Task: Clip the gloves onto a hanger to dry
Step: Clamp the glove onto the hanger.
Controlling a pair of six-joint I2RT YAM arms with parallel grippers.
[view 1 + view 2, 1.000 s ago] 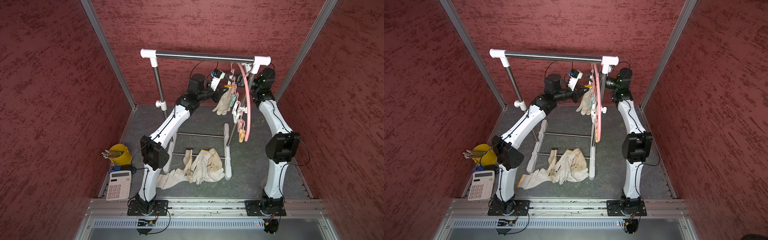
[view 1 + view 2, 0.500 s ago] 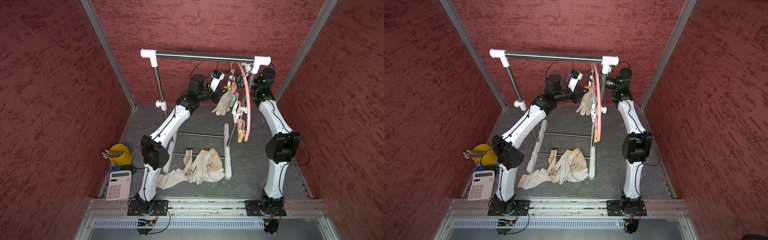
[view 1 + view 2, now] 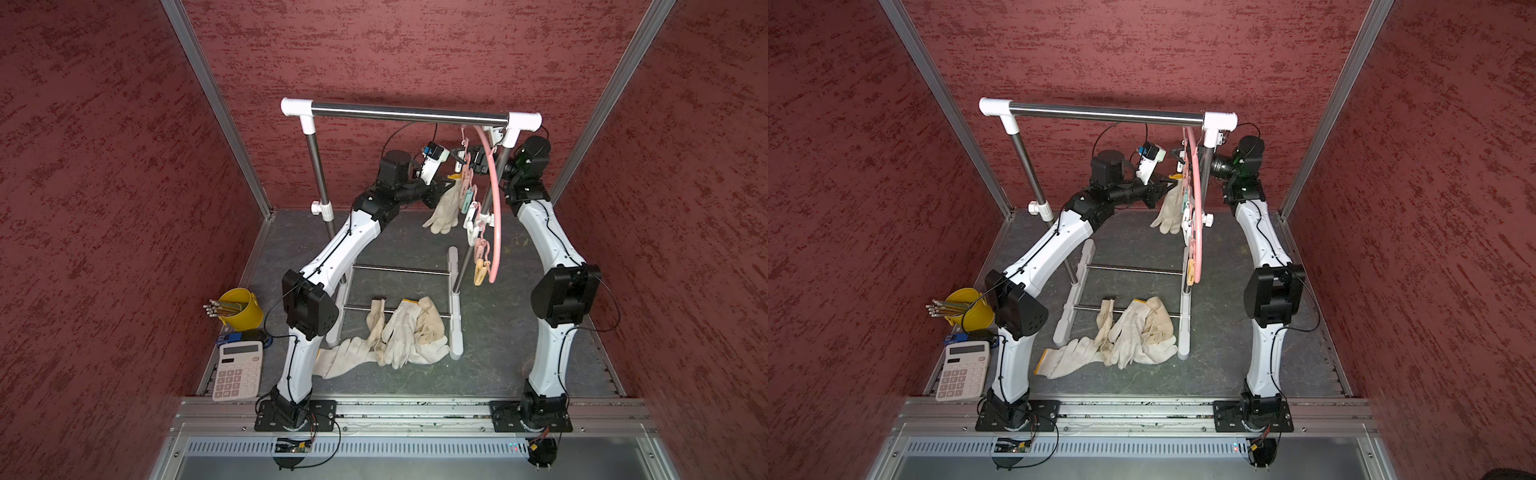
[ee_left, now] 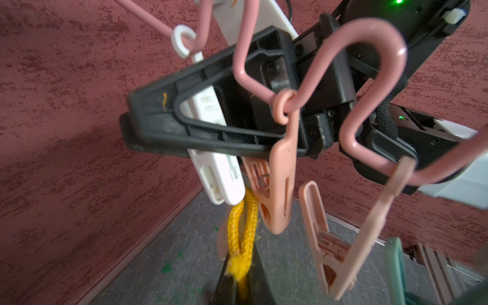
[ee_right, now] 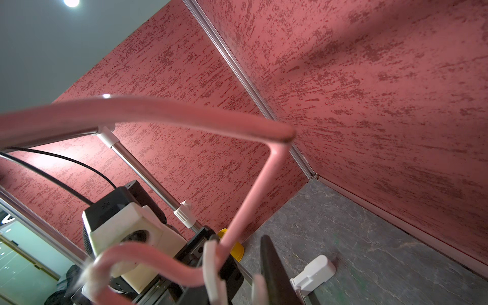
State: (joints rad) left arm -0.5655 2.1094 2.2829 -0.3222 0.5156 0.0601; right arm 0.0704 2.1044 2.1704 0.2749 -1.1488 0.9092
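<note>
Now left gripper (image 4: pixel 239 287) pinches the glove (image 4: pixel 243 227) by its yellow cuff, upright just under the white clip (image 4: pixel 224 179), lower centre of frame (right gripper (image 4: pixel 126 128) clamps that clip).

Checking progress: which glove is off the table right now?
The glove hanging beside the pink hanger, its yellow cuff pinched in the left gripper; the other gloves lie heaped on the table.

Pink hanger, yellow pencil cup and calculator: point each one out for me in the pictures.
pink hanger (image 3: pixel 496 208), in a top view, on the middle of its curved bar.
yellow pencil cup (image 3: pixel 249 320), in a top view, on its outer wall.
calculator (image 3: pixel 237 374), in a top view, on its keypad.
</note>
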